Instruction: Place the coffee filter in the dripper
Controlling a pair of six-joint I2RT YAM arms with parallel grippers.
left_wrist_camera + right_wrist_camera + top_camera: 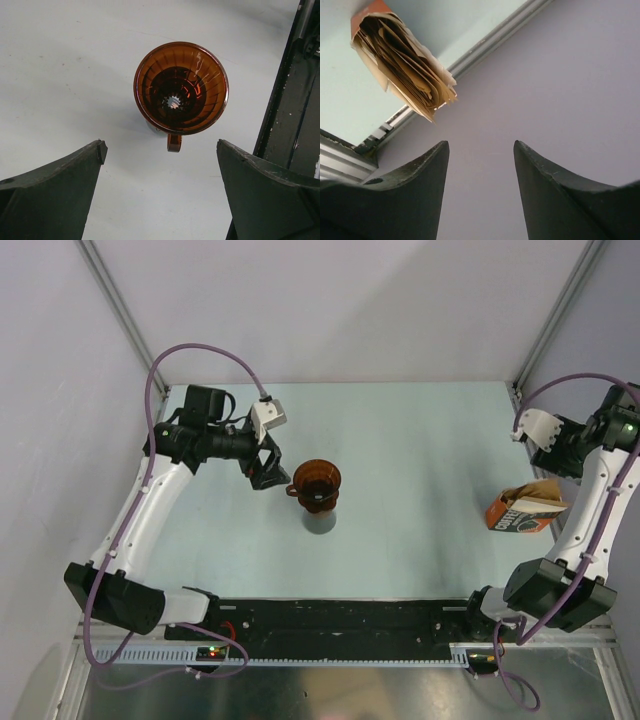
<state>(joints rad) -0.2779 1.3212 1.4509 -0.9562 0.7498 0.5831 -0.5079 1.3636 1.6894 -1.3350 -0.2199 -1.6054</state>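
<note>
Pale green tabletop [420,460], grey walls [350,300]. Coffee filters [405,70], a tan stack, sit in orange bag [370,9] at upper left of right wrist view, beyond right gripper [481,147], not touching; its fingers apart, nothing btwn. Dripper [316,478] at centre of top view on grey beaker [320,522], rim up. Left gripper [268,468] just left of it, jaws wide apart, empty.

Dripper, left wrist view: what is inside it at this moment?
The dripper is empty: only its ribbed walls and star-shaped drain hole show. What it stands on is mostly covered here; from above, a grey beaker shows beneath it.
</note>
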